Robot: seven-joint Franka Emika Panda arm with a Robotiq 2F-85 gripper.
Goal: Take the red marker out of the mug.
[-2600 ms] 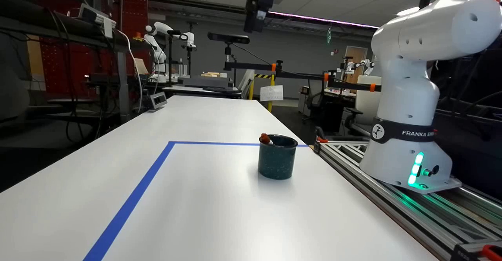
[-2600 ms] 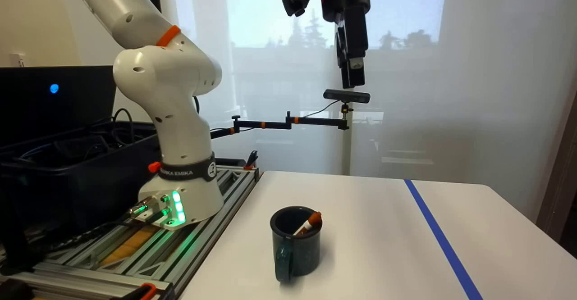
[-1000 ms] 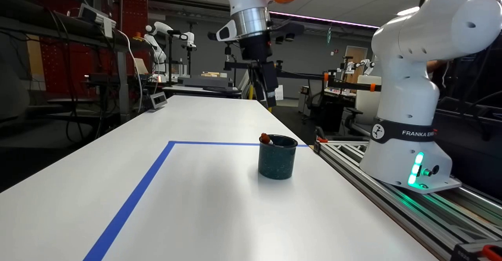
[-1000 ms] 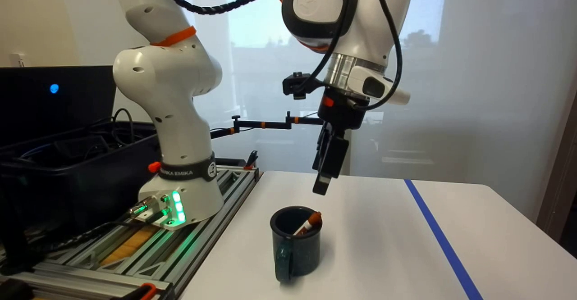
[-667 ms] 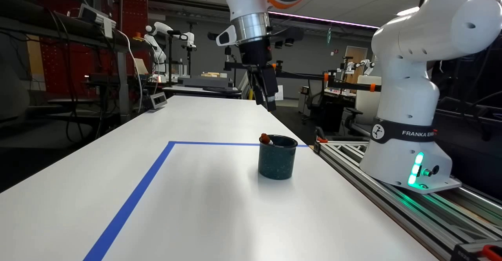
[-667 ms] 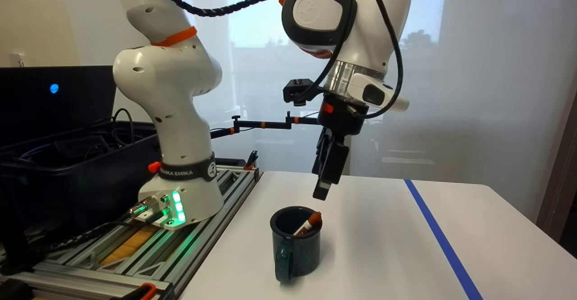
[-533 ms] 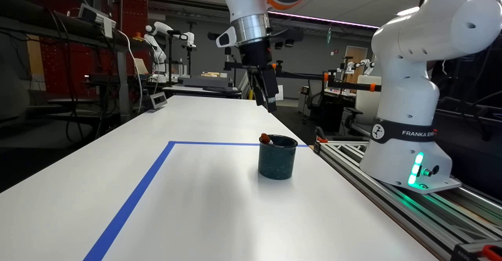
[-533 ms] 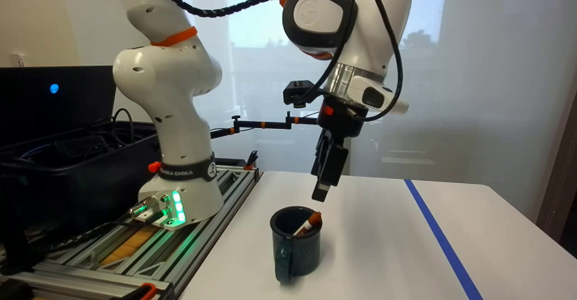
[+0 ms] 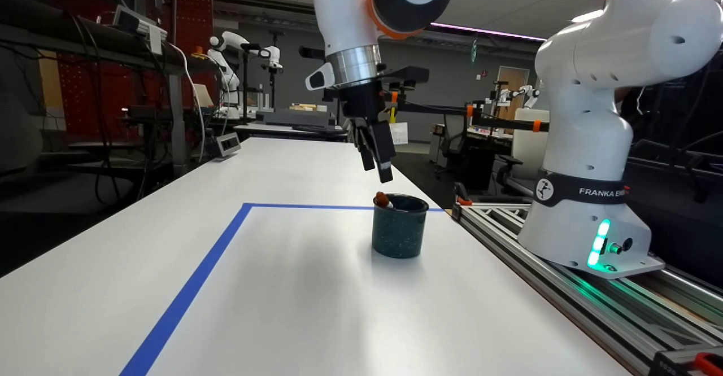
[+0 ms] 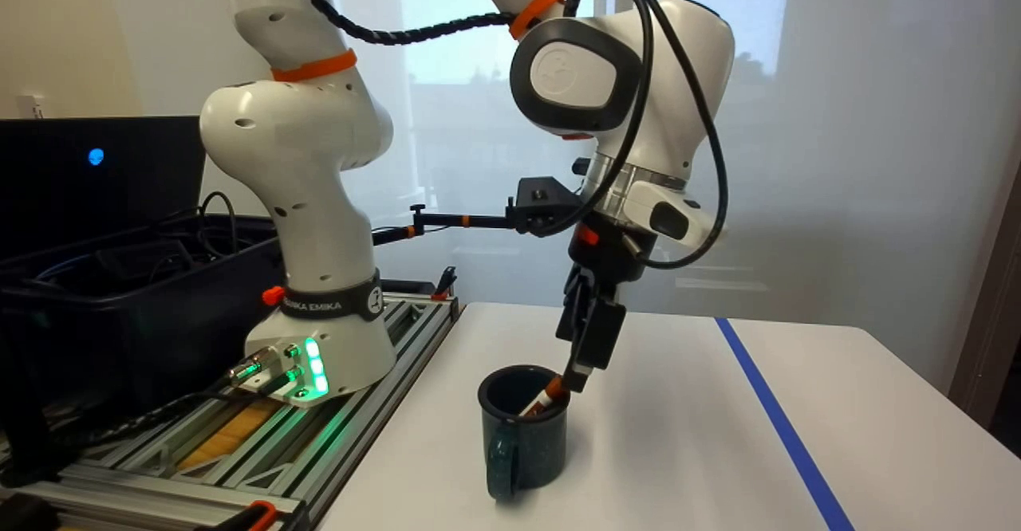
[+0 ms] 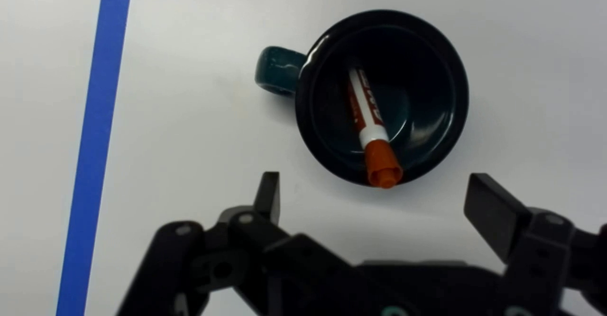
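Black two-finger gripper [image 11: 373, 197] is spread wide with nothing in it, probably so it can straddle the slim red-and-white plastic marker [image 11: 371, 128], which leans inside that speckled dark-teal cylindrical mug [image 9: 399, 234], orange-red cap [image 11: 380, 159] conveniently poking out up top.

Glossy mug [image 9: 399, 232]; plastic marker [image 11: 370, 124]; smooth tabletop [image 9: 294, 285]

the white arm [image 10: 291, 132] stands on its base [image 9: 576, 232], its upper part cut off by the top of both exterior views, the far end bent down to the wrist [image 10: 666, 108] — with the black gripper [image 9: 377, 173] slanted downward and slightly toward the base. in the wrist view the fingers [image 11: 540, 249] stand wide apart, pads [image 11: 491, 214] facing inward.
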